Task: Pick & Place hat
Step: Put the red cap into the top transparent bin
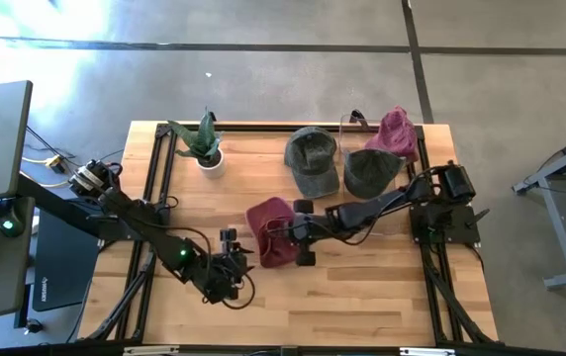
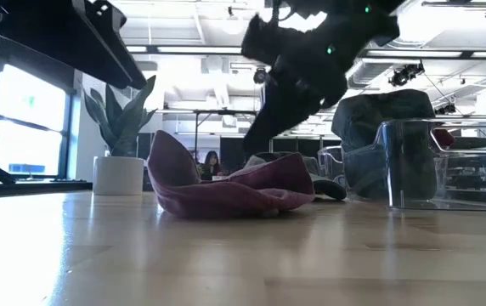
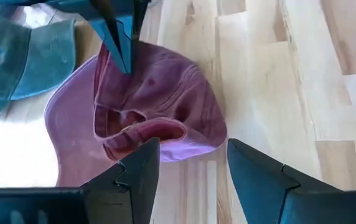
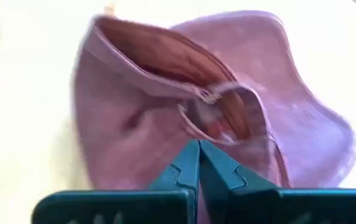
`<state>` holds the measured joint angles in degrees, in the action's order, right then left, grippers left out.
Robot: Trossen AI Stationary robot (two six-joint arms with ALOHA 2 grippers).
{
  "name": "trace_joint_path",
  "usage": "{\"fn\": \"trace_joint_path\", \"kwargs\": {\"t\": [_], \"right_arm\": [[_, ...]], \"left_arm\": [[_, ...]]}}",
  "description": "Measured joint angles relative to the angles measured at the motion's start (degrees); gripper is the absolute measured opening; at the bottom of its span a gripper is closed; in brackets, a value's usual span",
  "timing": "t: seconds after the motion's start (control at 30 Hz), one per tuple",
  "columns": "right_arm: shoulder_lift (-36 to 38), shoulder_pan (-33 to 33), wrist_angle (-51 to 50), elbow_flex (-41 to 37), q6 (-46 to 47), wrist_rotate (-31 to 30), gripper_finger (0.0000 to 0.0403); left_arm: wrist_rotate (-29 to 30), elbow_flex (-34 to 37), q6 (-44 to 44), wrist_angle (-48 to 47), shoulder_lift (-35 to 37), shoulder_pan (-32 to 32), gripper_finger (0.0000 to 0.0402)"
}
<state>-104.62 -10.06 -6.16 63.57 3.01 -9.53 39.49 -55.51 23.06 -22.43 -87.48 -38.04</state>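
Observation:
A maroon hat [image 1: 271, 233] lies on the wooden table [image 1: 362, 287] near its middle, resting on its crumpled crown with one edge [image 2: 171, 157] standing up. My right gripper [image 1: 287, 230] comes from the table's right side and is shut just over the hat's cloth [image 4: 200, 152]. My left gripper [image 3: 190, 168] hovers open on the hat's near-left side [image 1: 235, 269], fingers apart and clear of the hat [image 3: 159, 106]. My right gripper hovers over the maroon hat's cloth beside the back strap opening [image 4: 228, 118], with nothing between its two shut fingertips [image 3: 123, 56]. The fingers slant down from the table's right side. The hat lies on the table.
Two grey-green hats [image 1: 313, 158] [image 1: 370, 170] lie at the table's far side. Another maroon hat [image 1: 394, 131] sits at the far right corner by a clear container [image 2: 443, 166]. A potted plant [image 1: 204, 148] stands at the far left. Bare wood stretches along the near edge.

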Motion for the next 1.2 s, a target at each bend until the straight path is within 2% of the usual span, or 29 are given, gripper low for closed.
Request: {"fn": "trace_joint_path", "kwargs": {"t": [0.2,0.37,0.6,0.8,1.0,1.2], "right_arm": [[0.22,-1.26,0.79,0.02,-0.46,0.06,0.0006],[0.22,-1.25,0.74,0.02,-0.48,0.06,0.0006],[0.20,-1.25,0.46,0.02,-0.50,0.23,0.0007],[3.28,-1.63,-10.28,0.02,-1.05,0.11,0.0007],[10.60,-4.76,-21.70,0.09,4.51,-5.51,0.0007],[16.27,-9.43,-25.03,0.09,7.40,-13.61,0.0007]], "left_arm": [[-1.03,-0.01,-1.29,0.97,-1.52,0.19,0.0182],[-1.66,0.02,-8.34,5.56,-3.82,0.17,0.0182],[-9.04,0.02,-14.07,6.53,-4.52,0.20,0.0182],[-13.47,0.02,-24.50,6.57,-4.52,0.15,0.0182],[-13.89,0.02,-32.82,7.64,-4.52,0.15,0.0182],[-16.18,0.02,-42.06,10.19,-4.52,0.20,0.0182]]}}
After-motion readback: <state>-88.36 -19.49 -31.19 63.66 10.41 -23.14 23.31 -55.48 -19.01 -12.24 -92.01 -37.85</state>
